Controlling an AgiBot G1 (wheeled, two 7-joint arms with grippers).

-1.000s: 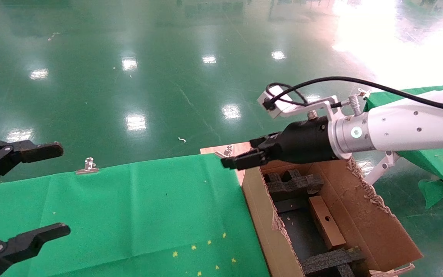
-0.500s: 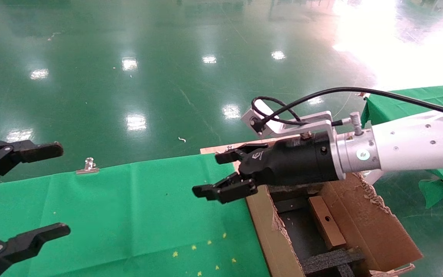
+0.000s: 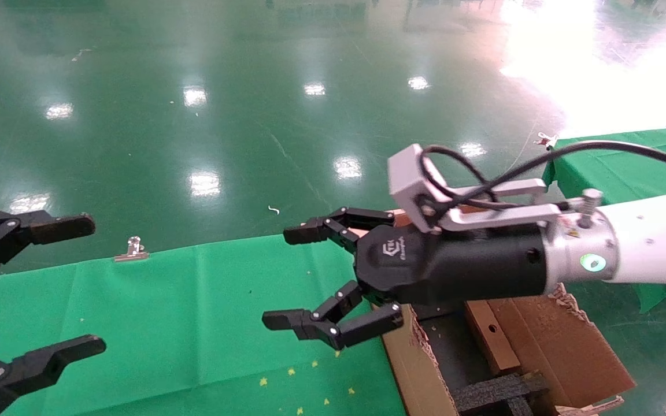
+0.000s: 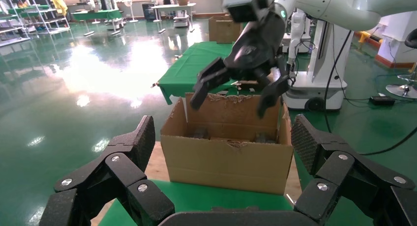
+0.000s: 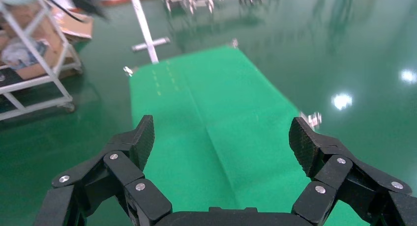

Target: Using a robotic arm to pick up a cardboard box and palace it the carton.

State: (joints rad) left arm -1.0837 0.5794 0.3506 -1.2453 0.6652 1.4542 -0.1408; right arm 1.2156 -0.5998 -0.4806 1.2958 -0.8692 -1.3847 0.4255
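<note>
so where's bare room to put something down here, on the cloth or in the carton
The green cloth is bare between the open left gripper and the carton; the open right gripper hangs over its carton-side edge. The carton is crowded: black foam inserts, the cardboard box, and a narrow dark floor strip between.

You see the white glossy robotic arm [image 3: 651, 245] reaching in from the right, its black two-fingered right gripper [image 3: 310, 277] spread wide and empty over the green cloth [image 3: 194, 312] just left of the large brown corrugated carton [image 3: 547, 335]. Inside that carton lies the small flat brown cardboard box [image 3: 490, 336] among black foam inserts [image 3: 498, 393]. Far left of the carton, your left gripper [image 3: 38, 292] hangs spread open.
</note>
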